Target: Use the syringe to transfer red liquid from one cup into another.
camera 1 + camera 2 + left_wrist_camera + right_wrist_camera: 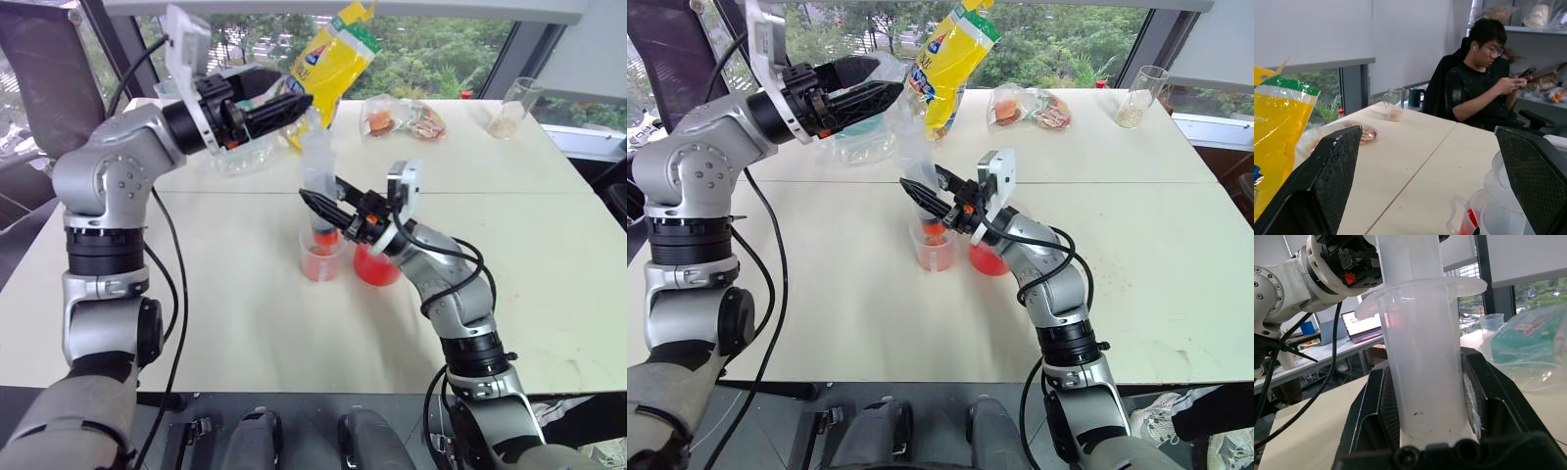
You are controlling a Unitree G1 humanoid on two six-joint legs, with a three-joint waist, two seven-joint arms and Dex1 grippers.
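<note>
While clamped upright, syringe (318, 186) stands tip-down in small cup (322, 259), mid-counter (245, 323), beaker (376, 266) just beside.
Right gripper (315, 204): closed on the barrel below the flange. Left gripper (299, 103): fully spread, empty, raised above the plunger top. Barrel likely stiff, light, slick; hold mid-barrel, press plunger squarely.

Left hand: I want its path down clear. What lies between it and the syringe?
Only air. In the left eye view the open left hand hangs above the syringe, which the right hand clamps upright over the small cup.
</note>
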